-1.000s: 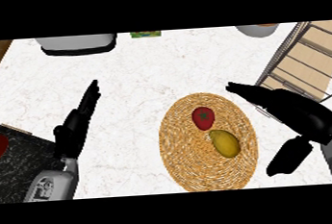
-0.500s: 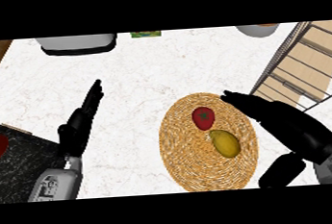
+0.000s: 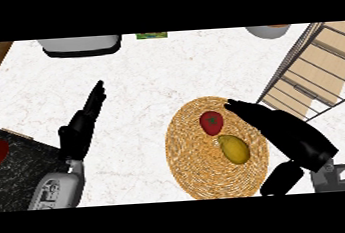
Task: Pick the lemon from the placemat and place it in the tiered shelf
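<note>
Roughly: worktop (image 3: pixel 151 74) carried the shelf (image 3: pixel 326 65) at far right, cut off by the edge, tiers partly seen. Near it lay the placemat (image 3: pixel 197 172), its right rim hidden under the right hand (image 3: pixel 287 131), fingers released, straight, holding nothing. At left the left hand (image 3: pixel 80 126) rested open. The lemon (image 3: pixel 234 148) sat mid-placemat, just beside a red fruit (image 3: pixel 211 122). Best, I judged: close round the lemon alone, sparing the red fruit. Hand's height over the placemat unclear.

A red fruit (image 3: pixel 211 122) sits just beside the lemon (image 3: pixel 234 148); bare counter (image 3: pixel 165 74) lies open left of the tiered shelf (image 3: pixel 315 67).

No legible text, labels, numbers or signs
</note>
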